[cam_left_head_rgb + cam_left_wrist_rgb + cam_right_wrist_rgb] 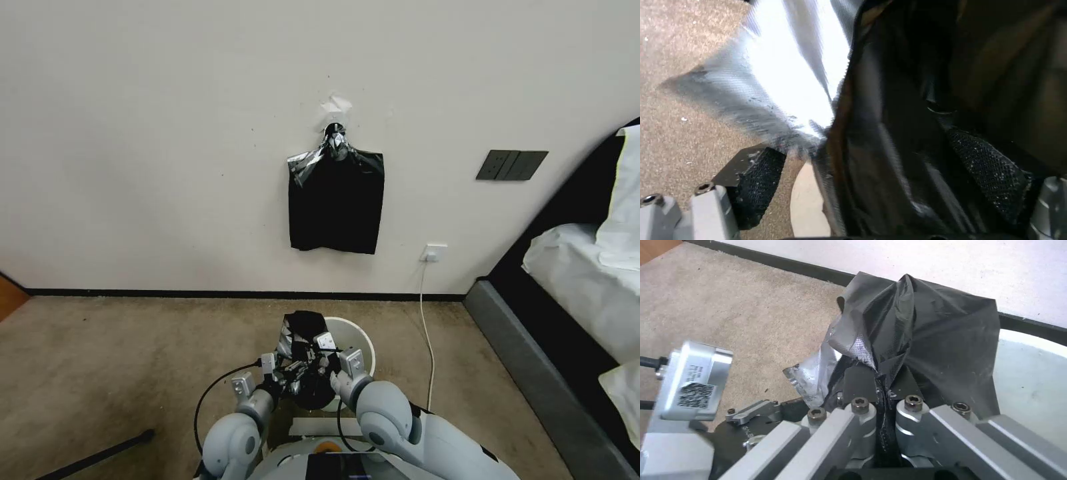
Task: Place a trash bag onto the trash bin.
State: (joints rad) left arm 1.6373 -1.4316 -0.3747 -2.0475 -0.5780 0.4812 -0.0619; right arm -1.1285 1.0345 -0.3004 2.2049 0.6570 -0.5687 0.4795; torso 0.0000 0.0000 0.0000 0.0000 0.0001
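The bin [357, 337] stood on the carpet [120, 360] near the wall [167, 133], right in front of the robot. Both arms reached fwd and met over the bin's near-left rim.

The bag [303, 333] was bunched up above that rim, w/ its top poking up like a little tent. In the right wrist view the bag [925, 330] rose from between the right gripper's [886, 383] fingers, which were squeezed tight on a fold of it. Past the bag there, the bin's white inside [1031, 373] showed.

The left gripper [280, 370] was just beside the right gripper [327, 363], on the bag's left side. In the left wrist view the left gripper [880, 170] had its two black pads wide apart, w/ the bag [907, 100] hanging between them. One pad [760, 180] was outside the bag, by a shiny grey flap. The other pad [982, 166] sat against the dark plastic. So it was open, not pinching.

On the wall, higher up, a flat bundle [337, 203] of black bags hung from a hook. A bed [580, 287] stood at the right.
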